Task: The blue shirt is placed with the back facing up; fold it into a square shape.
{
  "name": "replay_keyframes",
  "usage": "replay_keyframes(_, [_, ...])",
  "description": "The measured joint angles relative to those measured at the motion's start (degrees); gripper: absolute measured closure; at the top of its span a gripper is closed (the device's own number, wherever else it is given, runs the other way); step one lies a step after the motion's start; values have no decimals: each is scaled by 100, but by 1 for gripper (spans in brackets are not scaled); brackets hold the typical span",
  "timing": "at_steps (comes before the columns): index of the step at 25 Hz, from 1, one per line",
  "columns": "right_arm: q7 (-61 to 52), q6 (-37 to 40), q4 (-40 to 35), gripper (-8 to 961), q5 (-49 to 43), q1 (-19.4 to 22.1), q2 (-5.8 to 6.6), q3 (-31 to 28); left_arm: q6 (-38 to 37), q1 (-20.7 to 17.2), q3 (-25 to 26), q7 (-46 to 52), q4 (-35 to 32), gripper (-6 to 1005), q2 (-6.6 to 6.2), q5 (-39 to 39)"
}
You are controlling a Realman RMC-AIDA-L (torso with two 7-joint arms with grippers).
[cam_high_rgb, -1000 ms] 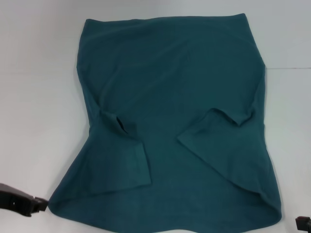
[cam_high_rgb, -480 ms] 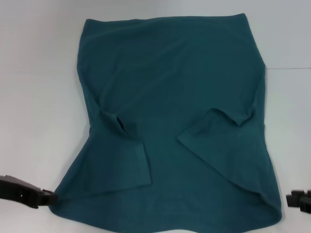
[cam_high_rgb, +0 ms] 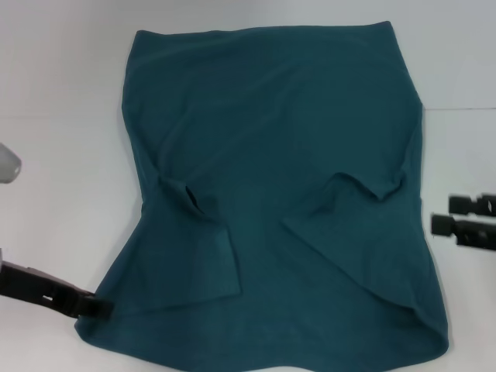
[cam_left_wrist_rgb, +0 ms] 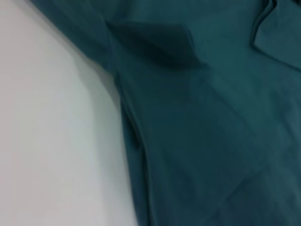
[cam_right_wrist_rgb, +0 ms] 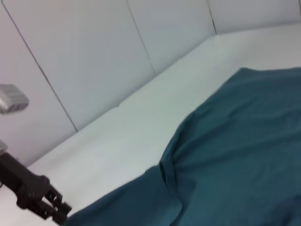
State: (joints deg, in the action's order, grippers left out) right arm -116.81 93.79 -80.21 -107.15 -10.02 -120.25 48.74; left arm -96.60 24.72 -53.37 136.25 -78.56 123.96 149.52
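The blue shirt [cam_high_rgb: 279, 155] lies flat on the white table [cam_high_rgb: 62, 116], with both short sleeves folded inward over its body. My left gripper [cam_high_rgb: 99, 308] is low at the shirt's near left corner, its tip touching the fabric edge. It also shows from the right wrist view as the black left gripper [cam_right_wrist_rgb: 49, 207] at the cloth's corner. My right gripper [cam_high_rgb: 446, 214] hovers open just off the shirt's right edge, level with the folded right sleeve, with nothing between its fingers. The left wrist view shows only the shirt [cam_left_wrist_rgb: 197, 117] and its edge on the table.
A grey arm part [cam_high_rgb: 6, 164] juts in at the far left. White wall panels [cam_right_wrist_rgb: 94, 61] rise behind the table's far side. Bare table surface lies on both sides of the shirt.
My left gripper has slid right to the shirt's near left corner. The right gripper has moved from the near right corner up along the shirt's right edge.
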Motion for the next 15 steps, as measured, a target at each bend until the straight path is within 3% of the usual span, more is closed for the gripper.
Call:
replay_keyframes(3, [16,-94,131,299,-141,-291,5,32,89,121,-43,38,78,627,1,253])
replay_keyframes(9, [79,-220,331,178,-311,-654,8,23,233,186,-142,171,97,613,4,656])
replay_keyframes(15, [113,-378,390,183,-342,-744,19,39,325,224,-267,252,149,601,14,796])
